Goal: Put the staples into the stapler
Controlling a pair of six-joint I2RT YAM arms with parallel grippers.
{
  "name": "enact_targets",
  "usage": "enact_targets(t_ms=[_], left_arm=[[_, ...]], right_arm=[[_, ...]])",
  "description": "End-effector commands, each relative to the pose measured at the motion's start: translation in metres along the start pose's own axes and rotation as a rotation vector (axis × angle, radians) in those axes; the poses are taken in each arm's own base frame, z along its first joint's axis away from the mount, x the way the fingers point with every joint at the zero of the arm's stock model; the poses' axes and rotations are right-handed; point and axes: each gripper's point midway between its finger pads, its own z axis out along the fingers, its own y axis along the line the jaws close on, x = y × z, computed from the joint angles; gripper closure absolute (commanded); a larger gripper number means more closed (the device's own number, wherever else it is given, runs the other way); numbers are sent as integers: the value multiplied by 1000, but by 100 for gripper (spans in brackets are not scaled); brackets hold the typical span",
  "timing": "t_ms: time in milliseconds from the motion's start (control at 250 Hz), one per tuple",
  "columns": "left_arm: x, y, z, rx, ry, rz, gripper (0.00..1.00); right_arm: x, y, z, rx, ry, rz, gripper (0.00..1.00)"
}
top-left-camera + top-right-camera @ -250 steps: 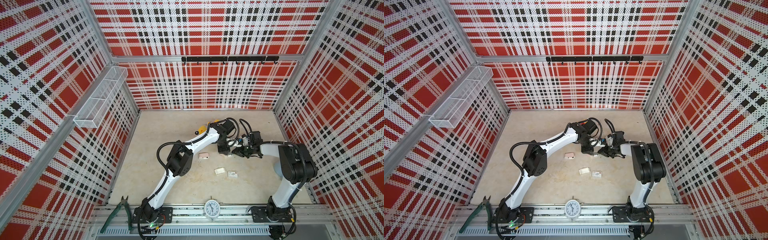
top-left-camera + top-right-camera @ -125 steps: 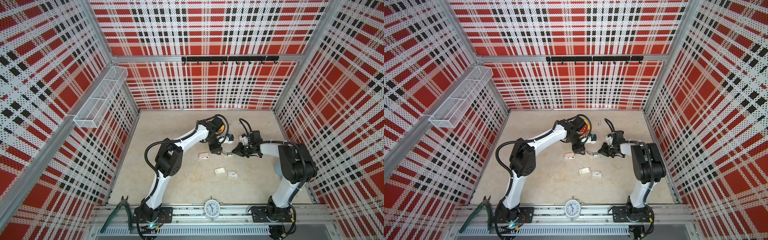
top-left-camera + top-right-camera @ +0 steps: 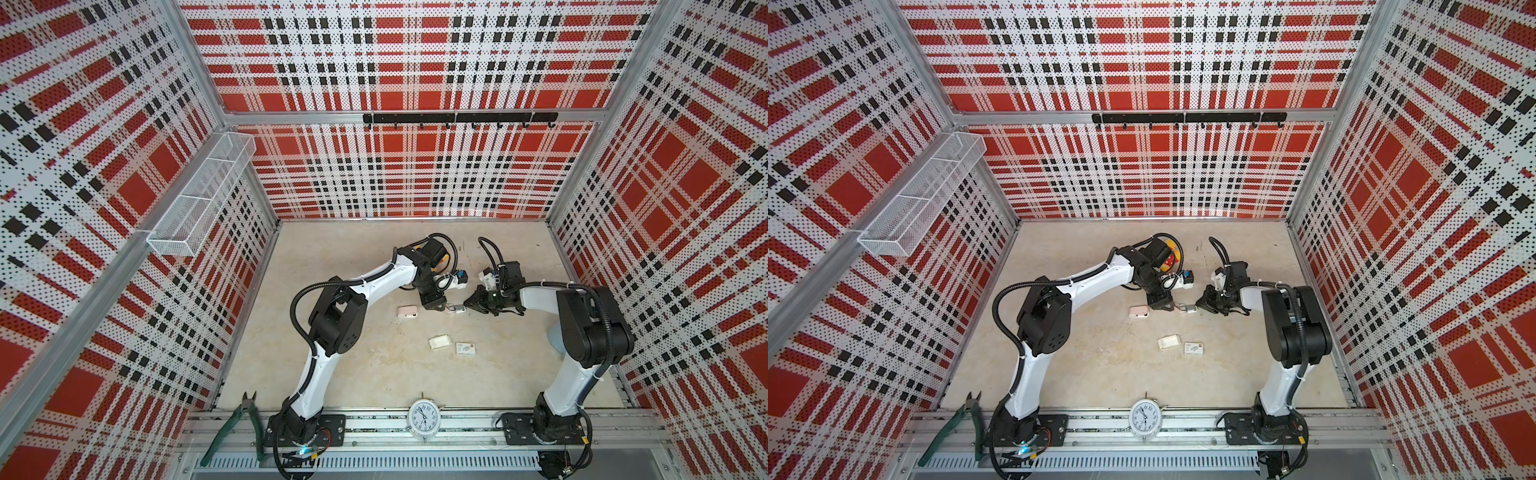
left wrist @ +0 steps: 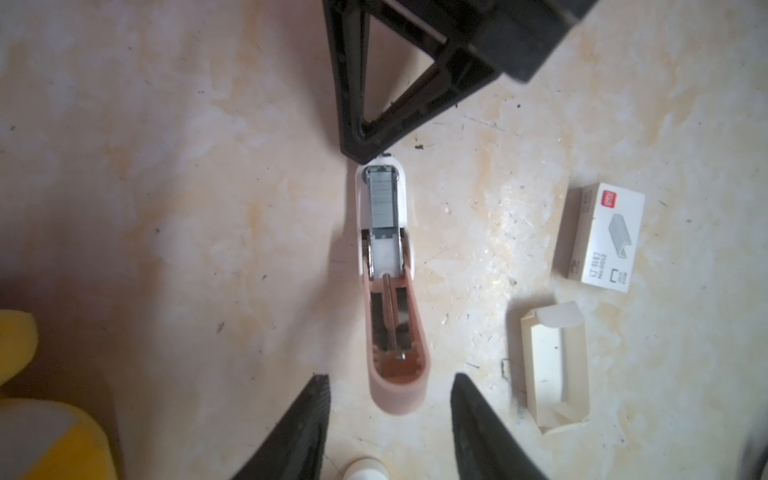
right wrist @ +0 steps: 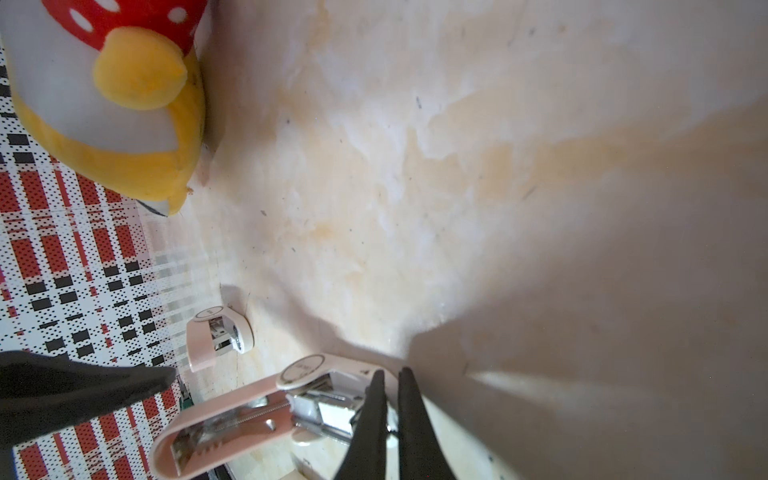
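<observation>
Staples (image 4: 381, 199) sit in the open stapler (image 4: 387, 259); its long axis runs from my spread, empty left gripper (image 4: 390, 377) to my clenched right gripper (image 5: 390, 376).

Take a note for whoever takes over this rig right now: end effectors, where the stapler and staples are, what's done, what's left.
Left end effector: open, either side of the swung-open lid of the stapler, not gripping.
Right end effector: shut, at the stapler's front end.
The staples: a strip lying in the open channel.
Done: strip in.
Left: close the lid.
</observation>
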Motion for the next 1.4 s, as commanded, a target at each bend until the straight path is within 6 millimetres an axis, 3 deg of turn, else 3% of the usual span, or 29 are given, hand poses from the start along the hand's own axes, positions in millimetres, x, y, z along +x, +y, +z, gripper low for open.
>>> enact_targets(t_ms=[0,112,264,460,1008,1205,1397], left_arm=[[-12,0,0,-5,-43,1,55],[-9,-1,0,-4,-38,1,57],[-7,1,-1,-12,-35,-8,49],[-1,-1,-3,-5,-49,-49,47],[-9,-1,-4,-17,-112,-60,50],[-8,-2,-3,-8,-114,-62,58],[-6,-3,-5,-15,-109,-57,50]], right_arm=[[-4,1,2,4,-5,-32,91],[-5,2,1,5,-6,-33,91],[-5,2,2,5,-7,-32,91],[-6,2,2,3,-9,-35,91],[-4,0,2,7,-6,-32,91],[-4,0,2,9,-6,-32,91],[-4,0,2,8,-7,-31,91]])
